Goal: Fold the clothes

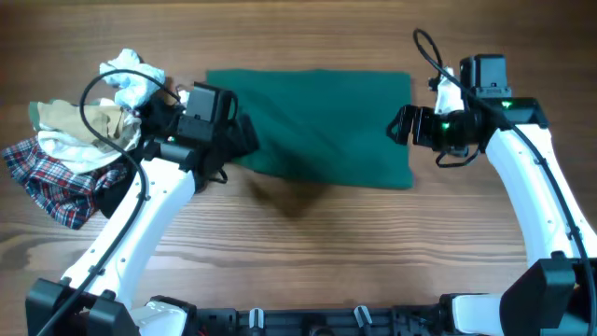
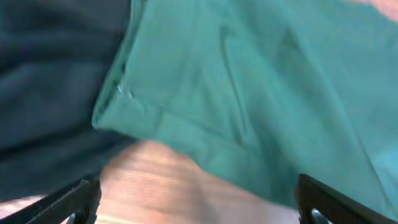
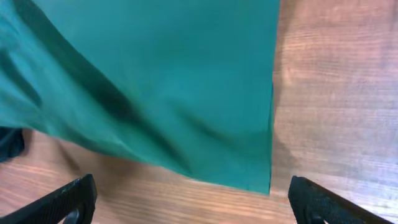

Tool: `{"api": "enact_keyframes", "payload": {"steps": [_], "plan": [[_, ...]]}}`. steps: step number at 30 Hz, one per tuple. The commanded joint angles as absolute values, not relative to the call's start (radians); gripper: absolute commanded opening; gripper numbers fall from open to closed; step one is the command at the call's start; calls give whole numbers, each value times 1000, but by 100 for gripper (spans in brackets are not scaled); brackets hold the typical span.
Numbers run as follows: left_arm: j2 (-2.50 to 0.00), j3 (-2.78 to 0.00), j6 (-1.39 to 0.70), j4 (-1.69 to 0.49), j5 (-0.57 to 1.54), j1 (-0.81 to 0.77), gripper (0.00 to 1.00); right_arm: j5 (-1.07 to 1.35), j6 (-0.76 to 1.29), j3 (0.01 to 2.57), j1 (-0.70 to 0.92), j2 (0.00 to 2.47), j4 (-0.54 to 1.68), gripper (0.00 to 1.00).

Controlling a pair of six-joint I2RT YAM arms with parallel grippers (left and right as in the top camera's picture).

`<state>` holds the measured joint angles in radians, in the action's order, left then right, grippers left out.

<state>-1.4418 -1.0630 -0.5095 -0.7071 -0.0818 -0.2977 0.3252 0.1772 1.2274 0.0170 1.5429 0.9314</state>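
Observation:
A dark green garment lies folded into a rectangle at the table's middle. It also shows in the left wrist view and the right wrist view. My left gripper is open and empty over the garment's left edge; its fingers frame bare wood. My right gripper is open and empty at the garment's right edge; in the right wrist view it sits over wood just off the folded corner. A pile of white, beige and plaid clothes lies at the far left.
The wooden table extends in front of the garment. A white crumpled garment tops the left pile, with the plaid one at its near side. The left arm's cable loops over the pile.

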Motion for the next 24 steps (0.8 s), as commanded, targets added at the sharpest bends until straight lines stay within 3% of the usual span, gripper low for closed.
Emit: {"api": "enact_keyframes", "payload": {"steps": [1, 7, 15, 24], "plan": [[-1451, -1061, -500, -754, -51, -278, 100, 334, 191, 1203, 19, 1539, 948, 100], [-1509, -1060, -474, -767, -88, -231, 100, 327, 208, 1074, 19, 1539, 891, 99], [-1681, -1060, -369, -570, -140, -231, 100, 308, 183, 1071, 20, 1539, 884, 98], [-1739, -1060, -356, -550, -219, -231, 99, 260, 183, 1071, 20, 1539, 913, 95]]}}
